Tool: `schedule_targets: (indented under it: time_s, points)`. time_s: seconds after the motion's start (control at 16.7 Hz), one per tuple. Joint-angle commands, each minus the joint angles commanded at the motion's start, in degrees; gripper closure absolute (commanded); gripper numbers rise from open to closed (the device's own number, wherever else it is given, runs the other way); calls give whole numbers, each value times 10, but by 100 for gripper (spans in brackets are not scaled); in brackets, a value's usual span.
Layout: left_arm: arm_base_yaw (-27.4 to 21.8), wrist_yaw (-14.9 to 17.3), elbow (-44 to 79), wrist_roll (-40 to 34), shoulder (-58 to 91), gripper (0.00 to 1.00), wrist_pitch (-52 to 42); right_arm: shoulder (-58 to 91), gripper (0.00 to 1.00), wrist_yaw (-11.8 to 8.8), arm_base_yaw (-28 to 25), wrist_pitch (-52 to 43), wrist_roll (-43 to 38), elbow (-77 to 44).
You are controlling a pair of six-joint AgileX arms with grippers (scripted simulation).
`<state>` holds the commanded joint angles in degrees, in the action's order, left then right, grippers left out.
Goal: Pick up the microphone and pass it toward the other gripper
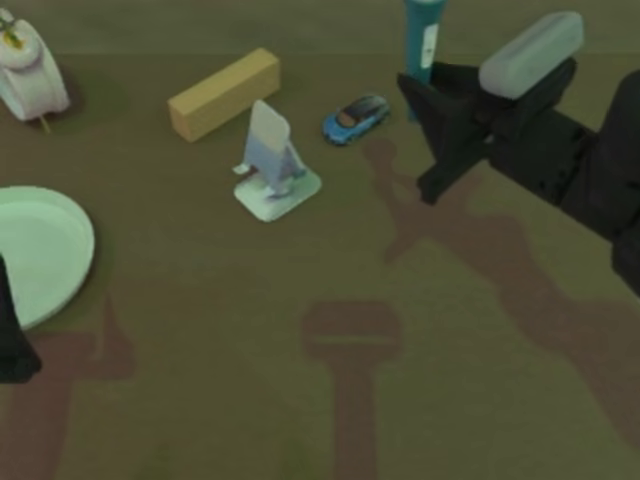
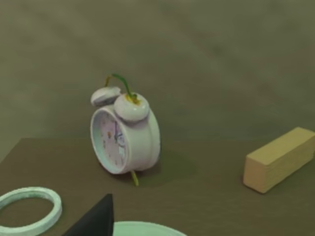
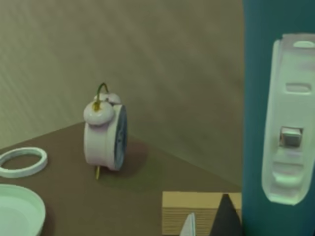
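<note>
From above, the right arm reaches in from the table's right side, its black right gripper with a pale grey oblong block on top sitting near the far edge. Just beside its upper finger stands the slim teal-blue microphone with a white switch strip, upright and partly cut off by the frame; whether the fingers touch it I cannot tell. The two wedge fingers look spread apart, nothing visibly between them. Left of them are a small blue toy car, a white phone stand and a tan wooden block. A white twin-bell alarm clock stands at the far left, a pale green round plate below it. The left gripper is parked at the left edge, its jaws impossible to read.

From the left wrist, the alarm clock stands upright, the wooden block well off to one side, a white ring near the plate's rim.

From the right wrist, the microphone's teal handle fills the near side, very close to the camera, with the clock, ring, plate and block beyond.
</note>
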<state>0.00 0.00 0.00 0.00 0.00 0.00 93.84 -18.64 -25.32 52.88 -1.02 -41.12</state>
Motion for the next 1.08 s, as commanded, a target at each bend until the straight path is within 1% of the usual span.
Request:
schedule_targets:
  time_s: [0.3, 0.36, 0.42, 0.66, 0.78, 0.84, 1.08]
  points:
    - [0, 0, 0, 0, 0, 0, 0, 1, 100, 2, -3, 1, -1, -2]
    - [0, 0, 0, 0, 0, 0, 0, 0, 100, 8, -10, 4, -1, -2]
    - [0, 0, 0, 0, 0, 0, 0, -1, 100, 18, -21, 10, -1, -2]
    - [0, 0, 0, 0, 0, 0, 0, -10, 100, 76, -80, 43, -5, 0]
    - [0, 0, 0, 0, 0, 0, 0, -15, 100, 97, -103, 56, -6, 0]
    - [0, 0, 0, 0, 0, 0, 0, -16, 100, 101, -107, 58, -6, 0]
    - [0, 0, 0, 0, 0, 0, 0, -14, 100, 100, -105, 57, -7, -1]
